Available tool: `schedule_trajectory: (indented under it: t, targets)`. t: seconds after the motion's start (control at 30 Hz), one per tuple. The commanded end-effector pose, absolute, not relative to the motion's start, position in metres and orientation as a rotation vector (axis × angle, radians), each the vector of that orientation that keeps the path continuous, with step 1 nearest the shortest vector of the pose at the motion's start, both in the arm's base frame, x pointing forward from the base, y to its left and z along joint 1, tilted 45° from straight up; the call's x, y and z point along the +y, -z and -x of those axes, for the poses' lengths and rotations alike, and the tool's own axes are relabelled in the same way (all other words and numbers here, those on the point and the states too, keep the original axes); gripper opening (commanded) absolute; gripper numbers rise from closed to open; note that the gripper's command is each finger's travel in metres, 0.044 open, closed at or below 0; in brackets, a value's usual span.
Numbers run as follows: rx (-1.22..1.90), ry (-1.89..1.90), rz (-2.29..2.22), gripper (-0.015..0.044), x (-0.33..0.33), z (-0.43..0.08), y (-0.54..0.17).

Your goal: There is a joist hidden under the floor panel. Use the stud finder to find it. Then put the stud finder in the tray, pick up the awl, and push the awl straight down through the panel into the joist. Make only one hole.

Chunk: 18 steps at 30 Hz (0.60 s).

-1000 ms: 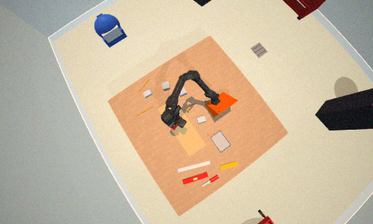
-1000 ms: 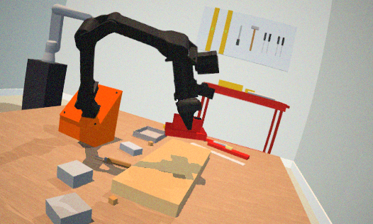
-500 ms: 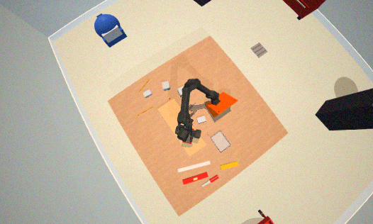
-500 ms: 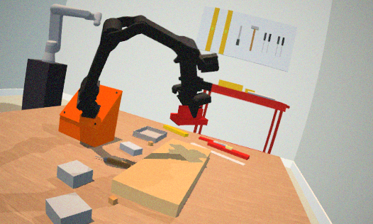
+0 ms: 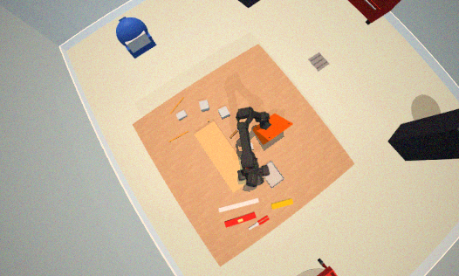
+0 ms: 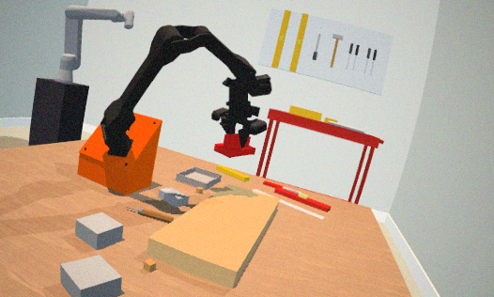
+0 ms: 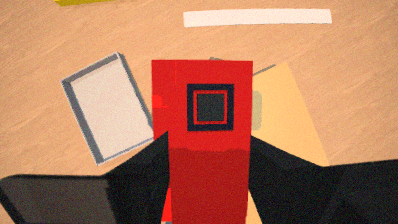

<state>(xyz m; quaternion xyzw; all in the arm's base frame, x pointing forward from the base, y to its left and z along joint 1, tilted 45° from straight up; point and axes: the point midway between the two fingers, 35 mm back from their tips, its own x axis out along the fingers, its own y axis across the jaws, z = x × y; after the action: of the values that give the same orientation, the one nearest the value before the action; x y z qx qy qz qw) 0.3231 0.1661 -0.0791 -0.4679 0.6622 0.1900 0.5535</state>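
My gripper (image 6: pixel 237 139) (image 7: pixel 203 135) is shut on the red stud finder (image 6: pixel 230 150) (image 7: pixel 210 70), which hangs upright in the air. In the wrist view the tray (image 5: pixel 274 175) (image 6: pixel 191 181) (image 7: pixel 84 125) is left of the stud finder, grey-walled and empty. The pale wooden panel (image 5: pixel 216 153) (image 6: pixel 214 235) (image 7: pixel 292 110) is on its right, partly hidden by the stud finder. The awl (image 5: pixel 234 133) (image 6: pixel 157 215) lies on the table beside the panel, its wooden handle towards the panel; it is not in the wrist view.
An orange pedestal (image 5: pixel 277 125) (image 6: pixel 136 166) carries the arm. Grey blocks (image 5: pixel 203 105) (image 6: pixel 99 229) and a small wooden cube (image 6: pixel 149 265) lie around the panel. A white strip (image 5: pixel 238 205) (image 7: pixel 257 18), a red level (image 5: pixel 234 221) and a yellow bar (image 5: pixel 282 203) (image 6: pixel 233 173) lie beyond it.
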Motion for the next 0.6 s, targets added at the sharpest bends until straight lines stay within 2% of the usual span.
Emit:
schedule_trajectory:
  t: [0.0, 0.47, 0.57]
  targets:
    - [1.582, -0.542, 1.163, 0.0000, 0.188, -0.300, 0.103]
    - [1.661, -0.815, 1.369, 0.0000, 0.227, -0.205, 0.180]
    - [1.665, -0.826, 1.379, 0.0000, 0.228, -0.200, 0.183]
